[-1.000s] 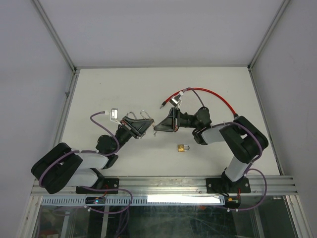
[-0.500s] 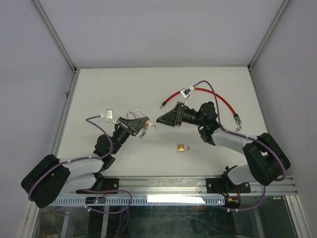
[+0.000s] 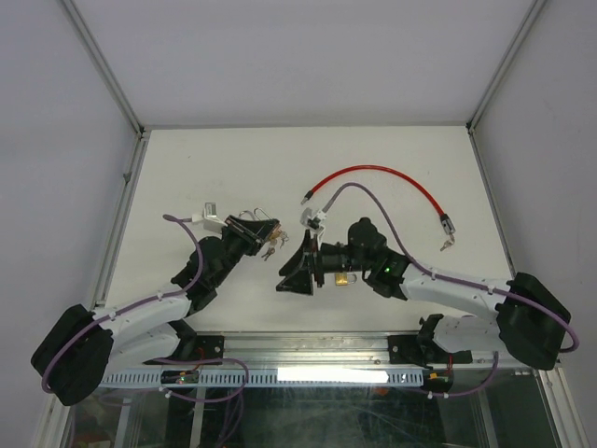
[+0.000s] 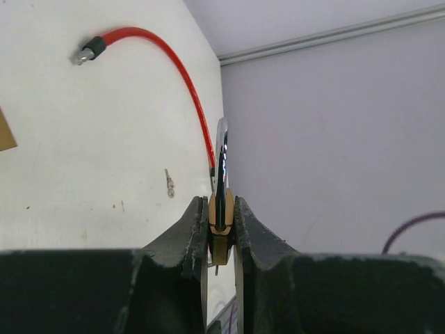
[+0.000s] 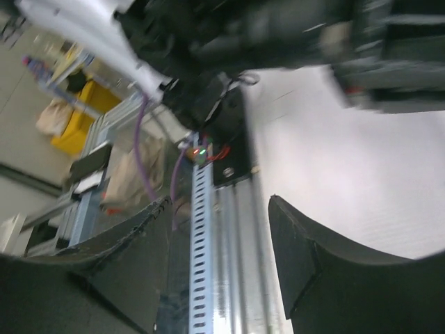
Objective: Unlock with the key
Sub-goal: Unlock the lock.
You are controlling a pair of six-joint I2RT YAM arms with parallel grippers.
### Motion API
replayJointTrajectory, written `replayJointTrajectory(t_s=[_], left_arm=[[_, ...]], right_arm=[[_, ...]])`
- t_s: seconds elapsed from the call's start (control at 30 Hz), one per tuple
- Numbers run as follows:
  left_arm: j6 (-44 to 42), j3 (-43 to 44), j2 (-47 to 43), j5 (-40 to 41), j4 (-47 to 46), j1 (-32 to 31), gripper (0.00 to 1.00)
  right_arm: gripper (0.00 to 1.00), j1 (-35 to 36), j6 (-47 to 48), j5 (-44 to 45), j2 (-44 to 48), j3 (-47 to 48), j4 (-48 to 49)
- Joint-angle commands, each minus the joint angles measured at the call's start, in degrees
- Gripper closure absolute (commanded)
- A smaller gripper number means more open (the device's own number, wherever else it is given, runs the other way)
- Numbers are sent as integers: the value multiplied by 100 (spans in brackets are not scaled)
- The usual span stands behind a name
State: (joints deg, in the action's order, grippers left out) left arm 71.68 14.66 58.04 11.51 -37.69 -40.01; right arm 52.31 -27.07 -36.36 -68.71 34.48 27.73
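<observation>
**Retreat from the lock**

Fingers spread and empty, the right gripper (image 5: 219, 209) has swung away from the left gripper (image 3: 262, 231) toward a loose padlock (image 3: 345, 277) nearside of the red cable (image 3: 373, 175). The left gripper stays clamped on a brass padlock (image 4: 220, 207), keys (image 3: 269, 250) dangling; unlocking looks stalled.

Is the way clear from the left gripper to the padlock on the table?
No. The open right gripper and its wrist sit between the left gripper, shut on a brass piece, and the padlock. The wrist overhangs the padlock, hiding part of it from above.
</observation>
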Motion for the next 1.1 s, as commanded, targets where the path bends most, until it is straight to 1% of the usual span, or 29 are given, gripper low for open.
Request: replayJointTrajectory(t_s=[0.0, 0.17, 0.2, 0.27, 0.37, 0.47, 0.57, 0.6, 0.63, 0.7, 0.73, 0.77, 0.8, 0.87, 0.9, 1.07], left_arm=[[381, 551, -318, 230, 1074, 69, 100], [544, 840, -390, 259, 1900, 68, 100], [556, 864, -392, 263, 1986, 64, 100], [541, 885, -390, 248, 2054, 64, 100], [527, 847, -411, 251, 2073, 74, 100], [505, 792, -425, 279, 2039, 85, 100], [505, 767, -434, 228, 2020, 129, 100], [511, 774, -427, 215, 2028, 134, 100], [513, 775, -414, 200, 2035, 147, 100], [533, 799, -391, 169, 2043, 175, 100], [546, 815, -367, 137, 2053, 184, 100], [556, 833, -353, 113, 2067, 186, 100], [570, 852, -336, 88, 2079, 195, 100], [575, 870, -303, 46, 2079, 200, 100], [575, 882, -288, 18, 2077, 205, 100], [575, 912, -250, -37, 2067, 209, 100]], right_arm=[[40, 766, 278, 71, -41, -28, 402], [40, 1286, 278, 71, -545, -162, 1597], [40, 1305, 5703, 4547, -629, -158, 1717], [40, 1312, 5703, 4547, -769, -7, 1551], [40, 1292, 5703, 4547, -824, 326, 817], [40, 1130, 5703, 4547, -740, 396, 406], [40, 1079, 5703, 4547, -652, 171, 562], [33, 1071, 5563, 4547, -633, 97, 592], [30, 1070, 5563, 4547, -627, 75, 579], [30, 1075, 5563, 4547, -648, 28, 634], [30, 1079, 5563, 4966, -665, -2, 715], [29, 1079, 5563, 4966, -688, -19, 811], [29, 1083, 5886, 5192, -707, -21, 887], [30, 1082, 5886, 5183, -771, 2, 1001], [31, 1082, 6029, 5183, -828, 33, 1053], [31, 1088, 6047, 5189, -1186, 156, 1375]])
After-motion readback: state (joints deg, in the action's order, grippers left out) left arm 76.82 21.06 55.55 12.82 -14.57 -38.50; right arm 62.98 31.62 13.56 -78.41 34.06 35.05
